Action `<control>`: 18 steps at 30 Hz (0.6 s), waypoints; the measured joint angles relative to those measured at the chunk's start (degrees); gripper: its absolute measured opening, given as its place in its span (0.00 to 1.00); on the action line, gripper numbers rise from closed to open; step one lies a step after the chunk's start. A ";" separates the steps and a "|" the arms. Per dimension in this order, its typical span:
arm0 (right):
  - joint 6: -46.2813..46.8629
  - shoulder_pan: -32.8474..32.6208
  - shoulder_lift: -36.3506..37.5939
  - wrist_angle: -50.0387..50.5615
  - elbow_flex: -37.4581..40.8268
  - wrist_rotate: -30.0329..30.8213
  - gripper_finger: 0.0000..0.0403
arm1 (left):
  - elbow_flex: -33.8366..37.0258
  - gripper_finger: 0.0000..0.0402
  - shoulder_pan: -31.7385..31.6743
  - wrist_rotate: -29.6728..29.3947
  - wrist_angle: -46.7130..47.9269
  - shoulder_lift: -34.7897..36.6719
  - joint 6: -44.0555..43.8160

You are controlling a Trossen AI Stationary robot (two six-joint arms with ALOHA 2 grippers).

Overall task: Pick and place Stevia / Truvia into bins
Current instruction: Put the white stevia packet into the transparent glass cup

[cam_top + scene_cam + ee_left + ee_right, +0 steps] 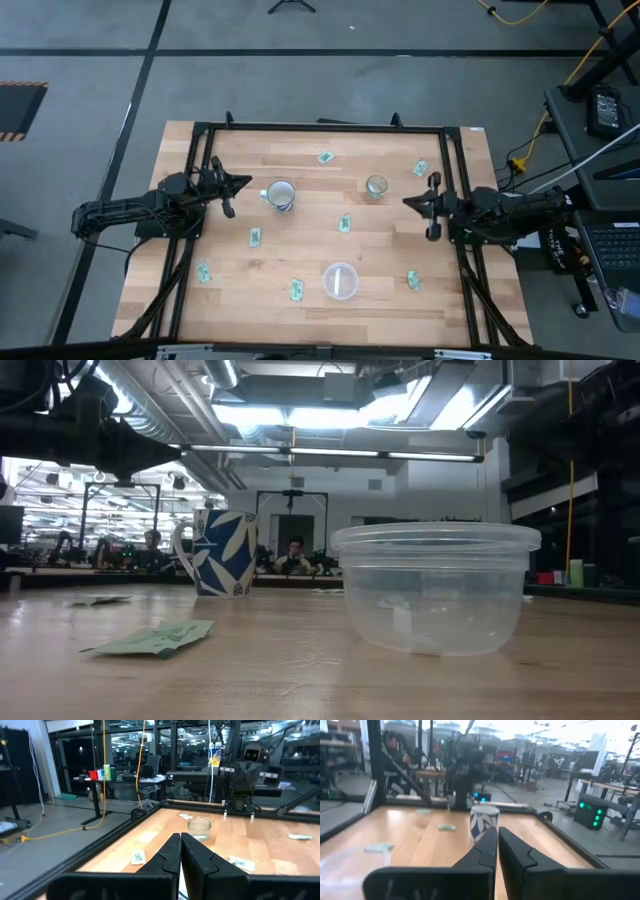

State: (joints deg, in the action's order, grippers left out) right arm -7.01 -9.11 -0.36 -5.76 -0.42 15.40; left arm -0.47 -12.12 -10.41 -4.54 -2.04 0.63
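Note:
Several green-and-white sachets lie flat on the wooden table, among them one near the far edge (325, 157), one mid-table (345, 224) and one near the front (296, 290). The round clear container (340, 280) stands near the front edge and shows right of centre in the low view (435, 590). The small glass cup (376, 186) stands right of centre. My left gripper (243, 183) hovers at the table's left side, shut and holding nothing. My right gripper (407, 201) hovers at the right side beside the glass cup, also shut and holding nothing.
A blue-and-white mug (280, 194) stands just right of my left gripper and shows in the right wrist view (484, 822). A black frame (320, 127) runs around the table. Bare wood lies between the sachets. A person sits in the room beyond the table.

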 joint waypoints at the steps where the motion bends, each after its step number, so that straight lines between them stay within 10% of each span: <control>1: 0.58 0.00 0.00 -0.98 0.00 0.04 0.05 | -0.02 0.02 0.00 0.03 0.02 0.00 0.33; 18: 4.35 0.00 -0.93 -4.26 -2.17 16.55 0.05 | -4.42 0.02 0.00 1.11 -0.41 -2.90 5.39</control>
State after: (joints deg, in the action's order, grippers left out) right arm -2.66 -9.10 -1.29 -10.01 -2.60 31.94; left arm -4.89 -12.12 -9.30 -4.95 -4.94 6.03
